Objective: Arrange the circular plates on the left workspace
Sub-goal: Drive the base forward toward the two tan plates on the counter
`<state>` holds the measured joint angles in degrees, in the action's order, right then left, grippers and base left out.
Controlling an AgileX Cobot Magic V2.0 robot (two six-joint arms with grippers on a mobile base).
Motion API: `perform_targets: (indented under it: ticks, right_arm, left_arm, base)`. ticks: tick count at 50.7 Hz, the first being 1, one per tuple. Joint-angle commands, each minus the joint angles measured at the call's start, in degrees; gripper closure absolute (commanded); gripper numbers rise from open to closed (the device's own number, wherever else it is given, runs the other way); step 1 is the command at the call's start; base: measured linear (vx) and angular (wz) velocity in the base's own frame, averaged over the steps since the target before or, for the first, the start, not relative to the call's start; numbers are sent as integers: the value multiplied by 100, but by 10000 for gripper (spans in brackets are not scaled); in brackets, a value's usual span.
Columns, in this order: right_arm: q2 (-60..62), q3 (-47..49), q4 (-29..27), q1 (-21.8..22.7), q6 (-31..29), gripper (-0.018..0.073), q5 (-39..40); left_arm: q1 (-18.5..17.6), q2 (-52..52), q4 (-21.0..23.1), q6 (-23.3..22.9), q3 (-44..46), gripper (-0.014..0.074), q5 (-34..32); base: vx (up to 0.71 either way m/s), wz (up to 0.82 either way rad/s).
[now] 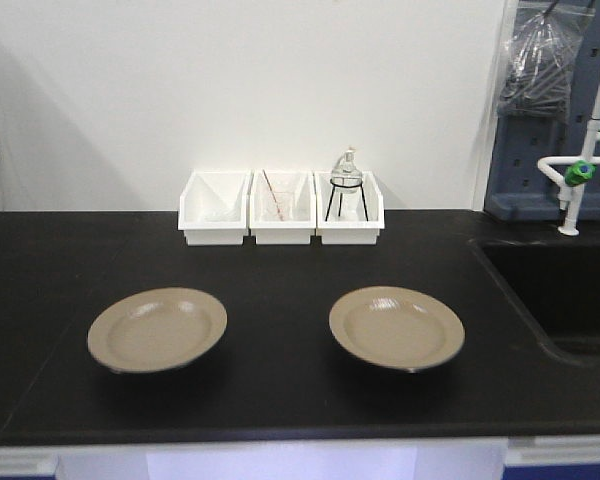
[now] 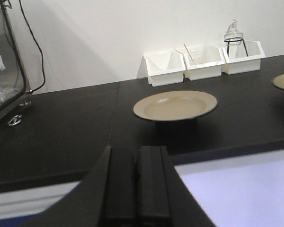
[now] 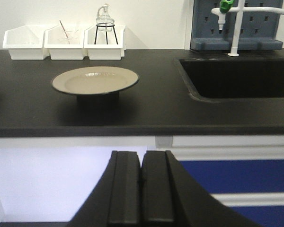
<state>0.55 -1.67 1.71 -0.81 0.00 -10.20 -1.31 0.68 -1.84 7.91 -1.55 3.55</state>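
plates rest flat on the countertop [image 1: 280,265], both in front of the row of white bins [image 1: 281,207]: the left plate [image 1: 157,329] in front and to the left of the row, the right plate [image 1: 396,327] in front and slightly to the right, well apart from each other. on the left gripper [image 2: 137,184] and the right gripper [image 3: 142,189] the fingers are pressed together with only a seam between them and hold nothing. both hang off the counter edge, on the side opposite the bins.

step in hand, as judged: first approach to a plate. open the fingers fully before descending. each rim overhangs a dark foot, so take the near rim with one finger under and one over. the glossy top may slip, so lift level.

surface: matte black and flat. the recessed sink [image 1: 570,290] lies right of the bins. a glass flask [image 1: 346,180] stands in the rightmost bin, with a plain white wall [image 1: 230,90] behind the row.
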Motion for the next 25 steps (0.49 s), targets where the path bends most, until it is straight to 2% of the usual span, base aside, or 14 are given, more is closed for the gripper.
perform_targets:
  ticks: [1,25]
  right_arm:
    - [52,-123,72,20,0,564,467]
    - [52,-123,72,20,0,564,467]
  left_arm:
    - [-36,26,4,-53,-117,596,-479]
    - [-36,26,4,-53,-117,596,-479]
  base:
    - [48,1]
    - [43,2]
